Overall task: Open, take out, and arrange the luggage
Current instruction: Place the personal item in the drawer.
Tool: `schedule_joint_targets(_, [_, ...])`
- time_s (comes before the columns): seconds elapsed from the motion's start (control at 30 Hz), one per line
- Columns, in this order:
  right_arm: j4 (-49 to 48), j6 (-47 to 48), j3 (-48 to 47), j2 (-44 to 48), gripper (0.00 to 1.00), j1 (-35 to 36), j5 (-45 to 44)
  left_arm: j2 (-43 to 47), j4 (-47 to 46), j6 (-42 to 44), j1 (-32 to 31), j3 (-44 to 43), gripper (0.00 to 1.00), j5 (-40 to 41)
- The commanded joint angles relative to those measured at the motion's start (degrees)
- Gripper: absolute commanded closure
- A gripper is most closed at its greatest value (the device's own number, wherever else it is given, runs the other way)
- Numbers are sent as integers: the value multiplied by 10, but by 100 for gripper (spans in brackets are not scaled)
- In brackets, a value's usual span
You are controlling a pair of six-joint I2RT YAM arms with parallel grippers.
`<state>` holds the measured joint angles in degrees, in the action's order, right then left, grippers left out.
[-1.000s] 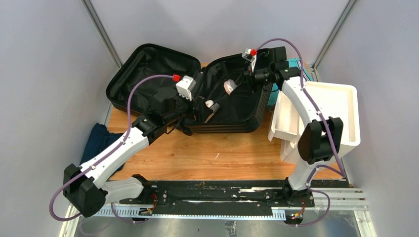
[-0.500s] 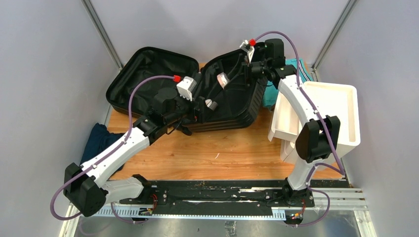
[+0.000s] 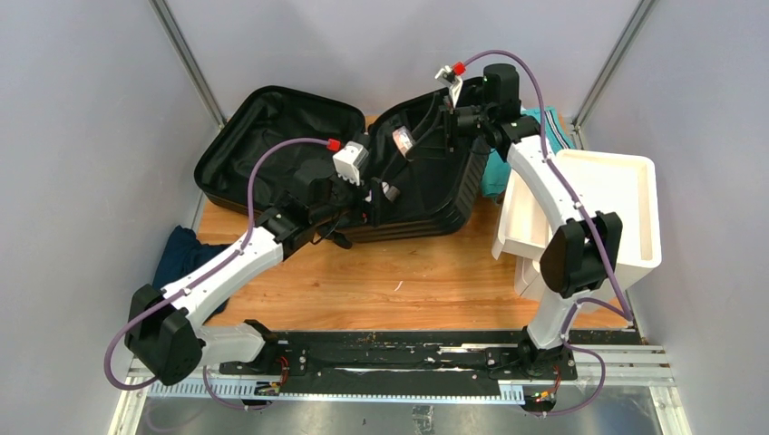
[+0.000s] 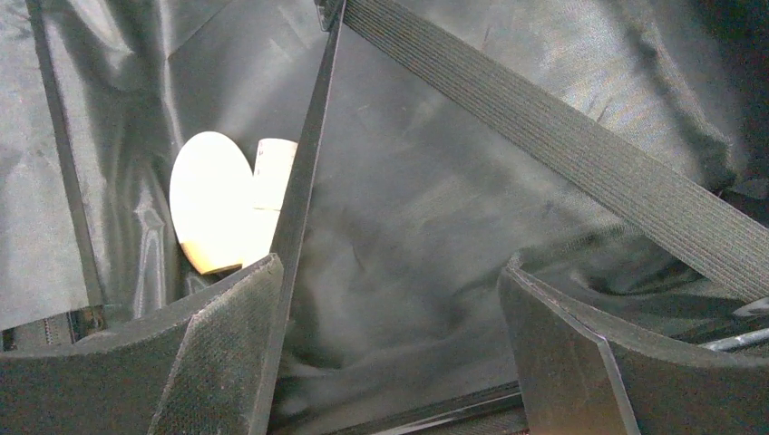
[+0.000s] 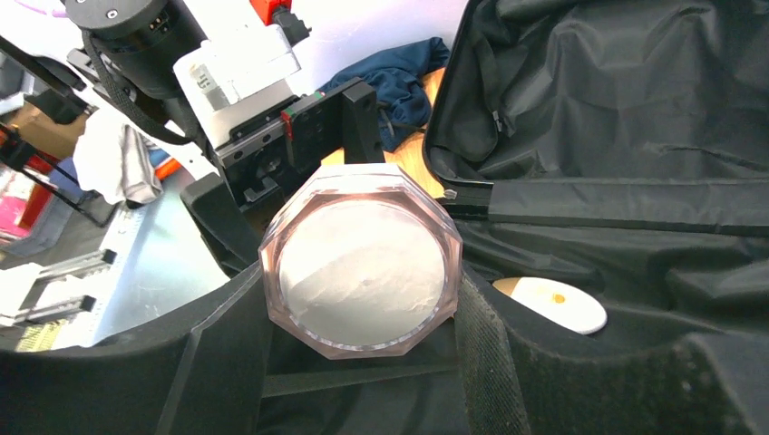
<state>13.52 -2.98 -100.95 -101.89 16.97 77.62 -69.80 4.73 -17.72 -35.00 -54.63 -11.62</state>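
Wooden tabletop [image 3: 381, 281] lies beneath the open luggage [image 3: 272, 127], a stiff, bulky shell likely best gripped at its rim. Inside it the left end effector [image 4: 394, 349] gapes empty; over it the right end effector [image 5: 358, 353] clamps an octagonal clear jar [image 5: 361, 263].

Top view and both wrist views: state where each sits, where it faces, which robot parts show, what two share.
Top: above and behind the robot, looking down on both arms and the open suitcase.
Left wrist: on the left arm, facing the suitcase lining; open left gripper shows.
Right wrist: on the right arm, facing back at the left arm; right gripper clamps a jar.
Shared: the jar, in top and right wrist.
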Motion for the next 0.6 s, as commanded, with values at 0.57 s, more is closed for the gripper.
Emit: schedule_joint_targets(0.57, [322,371,22,240,100,-160,-366,34,22,49,3,-28,6,61])
